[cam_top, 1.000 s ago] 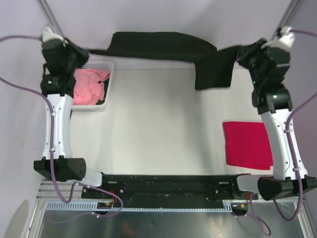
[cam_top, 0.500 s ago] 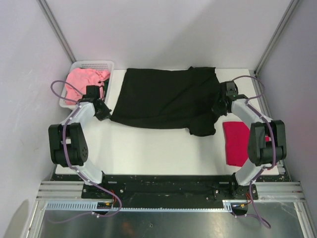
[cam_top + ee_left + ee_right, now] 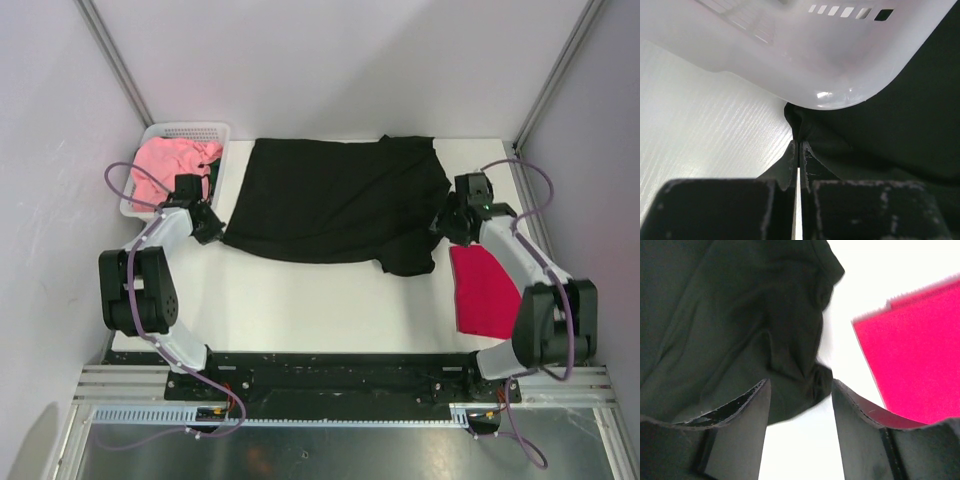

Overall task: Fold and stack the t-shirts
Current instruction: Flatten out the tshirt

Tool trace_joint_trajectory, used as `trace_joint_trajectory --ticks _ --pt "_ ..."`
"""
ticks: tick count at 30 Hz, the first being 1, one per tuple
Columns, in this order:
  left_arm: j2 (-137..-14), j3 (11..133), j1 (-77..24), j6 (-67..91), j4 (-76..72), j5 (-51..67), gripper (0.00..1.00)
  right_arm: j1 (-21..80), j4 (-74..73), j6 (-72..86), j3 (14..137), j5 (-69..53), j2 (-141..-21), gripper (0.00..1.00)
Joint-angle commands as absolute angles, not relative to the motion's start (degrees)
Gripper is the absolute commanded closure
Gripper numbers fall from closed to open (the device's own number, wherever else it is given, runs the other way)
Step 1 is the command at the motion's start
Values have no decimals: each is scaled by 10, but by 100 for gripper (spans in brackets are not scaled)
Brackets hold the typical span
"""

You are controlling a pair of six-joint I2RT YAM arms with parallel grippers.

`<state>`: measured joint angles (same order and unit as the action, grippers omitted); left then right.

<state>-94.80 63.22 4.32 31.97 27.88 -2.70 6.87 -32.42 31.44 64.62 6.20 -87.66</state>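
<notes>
At least 4 t-shirts are in view, and the black t-shirt [image 3: 335,200] is the one being worked: it lies spread across the table [image 3: 320,300] with no print showing. Its near-right corner is bunched and reaches nearer than the rest of the hem. Just off the black t-shirt's right edge, toward the near side, the crimson t-shirt [image 3: 487,292] lies as a flat folded rectangle. Just off its far-left corner, the salmon pink t-shirt [image 3: 165,165] sits crumpled in the white mesh basket [image 3: 190,130]. The left gripper [image 3: 798,150] is at the black t-shirt's near-left corner, its jaws pressed tight together on a small fold of black cloth, with the basket's wall right beside it. The right gripper [image 3: 797,390] is at the black t-shirt's right edge, its jaws standing well apart. Rumpled black cloth lies between and beyond them, but nothing is clamped. The step in hand looks like laying the black t-shirt out flat before folding. With 1 shirt apparently folded and at least 2 waiting in the basket, the task seems roughly a quarter done. The next move likely calls for the left jaws to let go as well. After that, the bunched near-right corner needs smoothing and both side edges need fresh grips for the 1st fold, without dragging cloth onto the crimson t-shirt.
</notes>
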Motion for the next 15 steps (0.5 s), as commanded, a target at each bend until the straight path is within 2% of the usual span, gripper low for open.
trace_joint_trajectory --ticks 1,6,15 --pt "-919 628 42 306 265 -17 100 68 -325 331 558 64 -778 47" --pt "-919 630 39 307 265 -10 100 68 -279 331 468 52 -742 59" --pt "-926 630 39 305 261 -6 100 88 -197 321 460 42 -833 58"
